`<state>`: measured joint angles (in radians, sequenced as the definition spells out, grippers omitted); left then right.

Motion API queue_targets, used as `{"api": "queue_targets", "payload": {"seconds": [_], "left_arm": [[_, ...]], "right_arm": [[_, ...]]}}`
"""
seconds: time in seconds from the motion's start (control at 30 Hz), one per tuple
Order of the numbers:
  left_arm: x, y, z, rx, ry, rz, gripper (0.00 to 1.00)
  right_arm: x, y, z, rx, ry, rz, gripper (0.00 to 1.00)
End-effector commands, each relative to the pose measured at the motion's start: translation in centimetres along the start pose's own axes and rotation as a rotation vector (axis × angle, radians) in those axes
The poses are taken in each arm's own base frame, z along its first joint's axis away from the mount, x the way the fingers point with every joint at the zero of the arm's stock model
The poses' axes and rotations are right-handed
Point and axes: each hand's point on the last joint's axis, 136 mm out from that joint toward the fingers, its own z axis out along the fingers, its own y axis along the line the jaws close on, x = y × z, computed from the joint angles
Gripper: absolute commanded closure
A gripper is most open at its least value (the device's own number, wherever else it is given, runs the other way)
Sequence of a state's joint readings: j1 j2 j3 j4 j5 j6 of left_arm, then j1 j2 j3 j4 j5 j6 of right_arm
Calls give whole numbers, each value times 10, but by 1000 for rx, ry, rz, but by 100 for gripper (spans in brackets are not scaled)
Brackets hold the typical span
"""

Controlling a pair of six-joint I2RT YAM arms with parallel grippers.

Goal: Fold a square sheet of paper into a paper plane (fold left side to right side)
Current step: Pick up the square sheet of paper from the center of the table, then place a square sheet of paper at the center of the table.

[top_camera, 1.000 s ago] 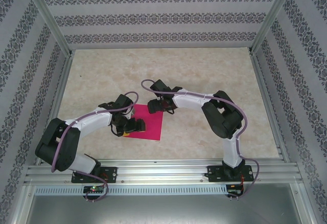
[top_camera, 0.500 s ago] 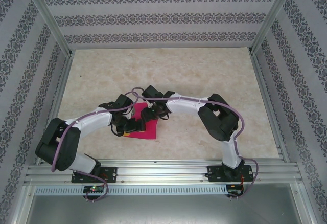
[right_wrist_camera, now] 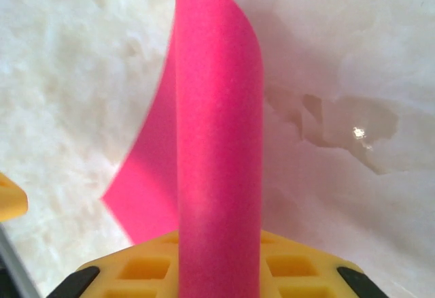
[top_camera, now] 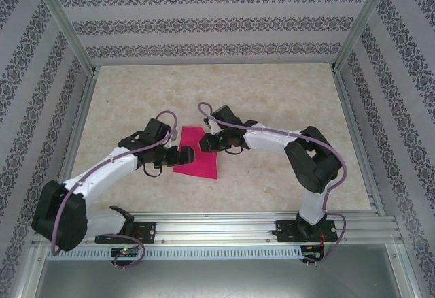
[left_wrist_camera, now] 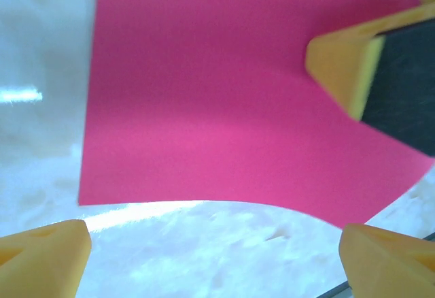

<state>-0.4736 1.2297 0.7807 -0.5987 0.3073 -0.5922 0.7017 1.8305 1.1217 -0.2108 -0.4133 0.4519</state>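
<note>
Currently, item 1: square sheet of paper (top_camera: 197, 163), magenta, no crease visible, lying mid-bench (top_camera: 272, 101) betw. the two arms. Part nearest the right arm raised and curled off the surface. First fold judged only just starting.

Item 2: right fingers (right_wrist_camera: 136, 271), pinching the raised edge, by the look of it, with paper bowing up over the yellow pad. Prob. held so in order to carry one side across for the half-fold.

Item 3: left fingers (left_wrist_camera: 41, 254), spread wide, nothing betw. them, raised above the sheet's left part. Prob. standing by to pin the sheet or press the crease.

Surrounds: patterned walls (top_camera: 204, 26) on three sides, alu. rail (top_camera: 217, 224) at near edge, purple cables (top_camera: 170, 118) along both arms.

Obstructions: the arms themselves. Both wrists crowded close over the sheet. Left fingers could foul the fold path unless drawn back.
</note>
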Motion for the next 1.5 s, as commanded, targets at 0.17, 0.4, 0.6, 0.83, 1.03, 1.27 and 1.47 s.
{"api": "queue_targets", "payload": {"seconds": [0.17,0.4,0.6,0.83,1.03,1.27,1.47], "left_arm": [[-59,-54,-68,131,-328,181,1],[-78,-120,-108,357,-408,405,0],[-82,-162,-128,500,-384,559,0],[-83,-194,-137,629,-319,662,0],[-74,-217,-145,778,-216,731,0],[-62,-225,-147,875,-134,745,22],[-58,-223,-142,889,-97,724,84]], "right_arm": [[-37,29,-97,-262,-212,-120,77],[-51,35,-191,-367,-356,-185,77],[-50,63,-256,-426,-426,-301,76],[-37,102,-302,-507,-448,-396,76],[-29,124,-327,-544,-469,-460,76],[-29,121,-327,-527,-476,-447,76],[-35,105,-319,-473,-481,-397,72]]}}
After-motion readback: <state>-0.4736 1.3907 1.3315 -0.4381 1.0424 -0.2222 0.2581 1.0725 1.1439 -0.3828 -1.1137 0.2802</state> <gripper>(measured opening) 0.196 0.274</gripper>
